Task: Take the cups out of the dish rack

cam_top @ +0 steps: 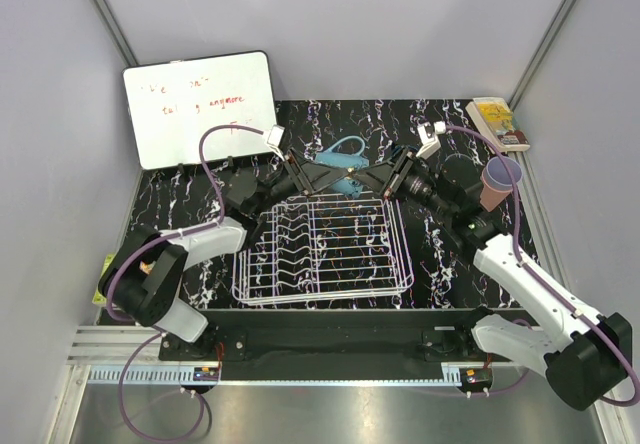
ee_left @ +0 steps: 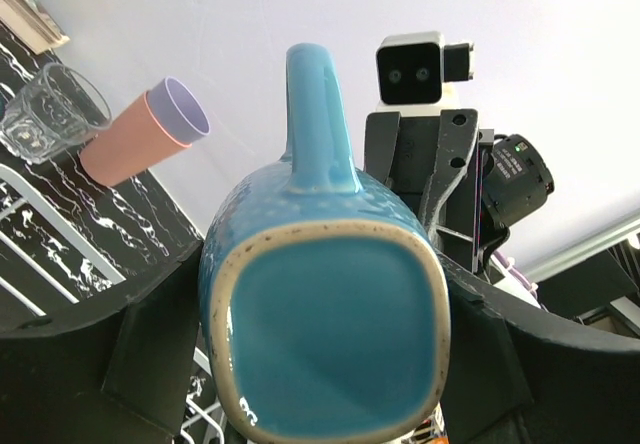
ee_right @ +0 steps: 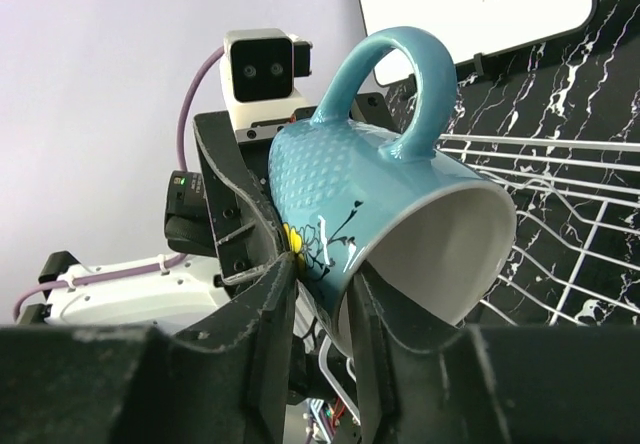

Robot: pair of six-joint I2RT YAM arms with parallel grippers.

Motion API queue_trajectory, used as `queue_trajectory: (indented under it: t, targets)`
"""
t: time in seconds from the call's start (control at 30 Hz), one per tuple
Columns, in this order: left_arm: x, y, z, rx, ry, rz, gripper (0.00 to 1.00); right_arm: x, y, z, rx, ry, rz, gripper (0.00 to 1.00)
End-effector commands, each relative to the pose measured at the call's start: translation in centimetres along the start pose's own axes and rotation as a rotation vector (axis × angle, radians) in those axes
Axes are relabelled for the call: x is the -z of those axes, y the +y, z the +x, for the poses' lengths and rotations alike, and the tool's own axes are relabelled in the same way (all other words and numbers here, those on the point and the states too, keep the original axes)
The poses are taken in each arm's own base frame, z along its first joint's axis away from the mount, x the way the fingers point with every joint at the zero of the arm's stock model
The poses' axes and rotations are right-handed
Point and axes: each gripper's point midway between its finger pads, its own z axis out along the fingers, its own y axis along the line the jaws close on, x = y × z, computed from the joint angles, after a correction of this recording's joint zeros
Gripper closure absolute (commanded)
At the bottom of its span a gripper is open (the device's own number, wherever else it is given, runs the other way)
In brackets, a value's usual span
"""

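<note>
Top external: L gripper (cam_top: 325, 177), R gripper (cam_top: 372, 179) both clamp teal mug (cam_top: 350, 176) above rack (cam_top: 325, 297) far edge.

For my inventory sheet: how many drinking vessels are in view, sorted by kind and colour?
teal mug: 1
pink tumbler: 1
lavender tumbler, nested in the pink one: 1
clear glass: 1
dark blue cup, partly hidden: 1
Total: 5

On the whiteboard (cam_top: 200, 109) at the far left I read only "anymore" in red; the rest is illegible.
</note>
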Motion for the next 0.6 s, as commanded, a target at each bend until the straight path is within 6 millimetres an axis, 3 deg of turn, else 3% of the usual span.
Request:
queue_trajectory:
  t: [0.0,0.3,0.57]
  targets:
    - [-1.0,-6.5,6.1,-0.104,0.221,0.25,1.0,-1.2,1.0,0.5,0.013,0.012,-0.066,0.63]
    - [-0.7,-6.4,6.2,-0.116,0.213,0.237,1.0,0.4,2.2,-0.4,0.032,-0.049,-0.082,0.33]
    - [-0.7,-6.1,6.1,-0.11,0.204,0.23,1.0,1.9,4.1,-1.5,0.054,-0.105,-0.131,0.31]
